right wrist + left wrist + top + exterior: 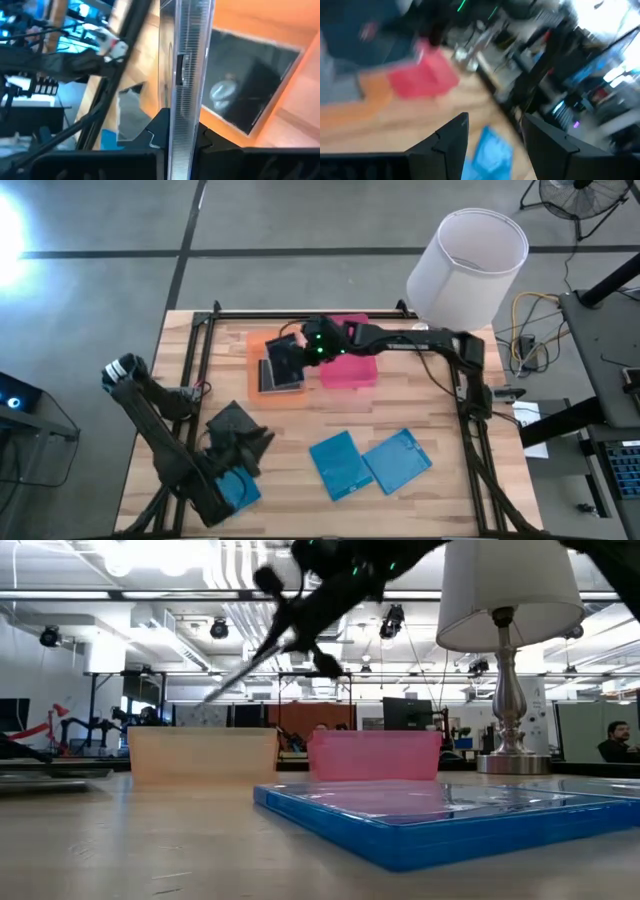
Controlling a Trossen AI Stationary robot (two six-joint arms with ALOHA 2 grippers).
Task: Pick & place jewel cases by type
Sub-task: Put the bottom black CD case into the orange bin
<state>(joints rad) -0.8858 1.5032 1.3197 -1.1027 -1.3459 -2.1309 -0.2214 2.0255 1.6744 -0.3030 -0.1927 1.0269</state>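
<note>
Hanging over the orange translucent tray [262,345], the right gripper [181,136] clamps a clear, grey-insert jewel case [186,65] on edge; it should lower squarely onto the dark case [250,90] already inside before releasing. The left gripper [492,135] moves, fingers spread, near a blue case [240,488].

Dark jointed arms, green wrist lights, black angular fingers [451,142]

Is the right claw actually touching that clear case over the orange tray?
Touching. The right wrist view shows the right claw clamped on the edge of the clear case, fingers pressed against both sides, above the orange tray.
</note>
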